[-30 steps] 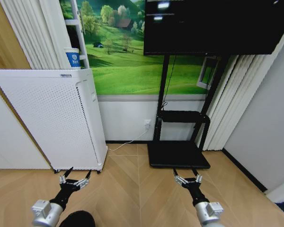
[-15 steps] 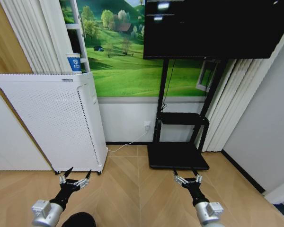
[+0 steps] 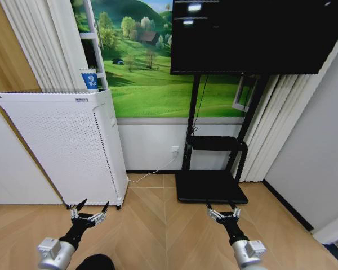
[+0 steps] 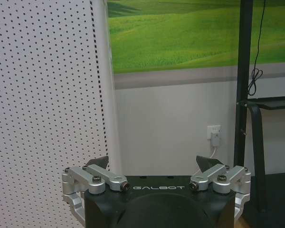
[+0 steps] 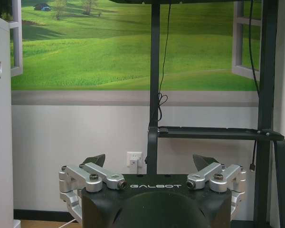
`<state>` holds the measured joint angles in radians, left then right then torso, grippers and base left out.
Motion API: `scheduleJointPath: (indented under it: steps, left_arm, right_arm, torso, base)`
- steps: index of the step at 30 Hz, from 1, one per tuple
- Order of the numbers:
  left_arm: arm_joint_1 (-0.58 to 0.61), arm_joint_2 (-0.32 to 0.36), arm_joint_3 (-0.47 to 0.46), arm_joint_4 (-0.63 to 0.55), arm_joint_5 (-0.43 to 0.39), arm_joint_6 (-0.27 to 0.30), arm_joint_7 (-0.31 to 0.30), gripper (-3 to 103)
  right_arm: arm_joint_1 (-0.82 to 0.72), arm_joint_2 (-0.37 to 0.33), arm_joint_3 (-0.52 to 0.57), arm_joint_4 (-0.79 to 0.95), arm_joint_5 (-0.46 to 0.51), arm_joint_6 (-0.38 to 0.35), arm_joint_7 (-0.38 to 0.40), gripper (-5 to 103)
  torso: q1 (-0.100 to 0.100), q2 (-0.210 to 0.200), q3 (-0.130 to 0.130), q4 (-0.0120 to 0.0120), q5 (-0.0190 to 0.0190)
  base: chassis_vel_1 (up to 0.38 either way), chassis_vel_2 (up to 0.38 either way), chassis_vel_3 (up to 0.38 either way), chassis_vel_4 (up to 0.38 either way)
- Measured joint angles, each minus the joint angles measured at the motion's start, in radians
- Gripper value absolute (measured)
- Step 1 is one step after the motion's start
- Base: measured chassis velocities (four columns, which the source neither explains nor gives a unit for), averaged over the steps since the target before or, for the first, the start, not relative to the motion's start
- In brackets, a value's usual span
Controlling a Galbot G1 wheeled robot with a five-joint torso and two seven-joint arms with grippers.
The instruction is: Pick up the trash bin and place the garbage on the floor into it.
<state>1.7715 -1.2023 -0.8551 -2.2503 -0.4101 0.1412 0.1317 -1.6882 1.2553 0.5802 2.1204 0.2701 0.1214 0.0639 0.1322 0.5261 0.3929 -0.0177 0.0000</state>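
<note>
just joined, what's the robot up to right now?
Nothing is held yet. Both arms reach forward low over the wood floor: left pincer open in front of the white perforated unit, right pincer open in front of the black TV stand. A dark round object sits at the bottom edge of the head view by the left arm; I can't tell if it's the bin. No garbage visible on the floor shown.
</note>
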Motion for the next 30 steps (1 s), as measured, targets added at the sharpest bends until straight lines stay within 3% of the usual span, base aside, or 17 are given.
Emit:
scheduleJointPath:
  steps: [30]
  left_arm:
    - [0.0, 0.0, 0.0, 0.0, 0.0, 0.0, 0.0, 100]
  right_arm:
    - [0.0, 0.0, 0.0, 0.0, 0.0, 0.0, 0.0, 100]
  torso:
    - [0.049, 0.12, 0.071, 0.0, 0.0]
  base:
    - [0.0, 0.0, 0.0, 0.0]
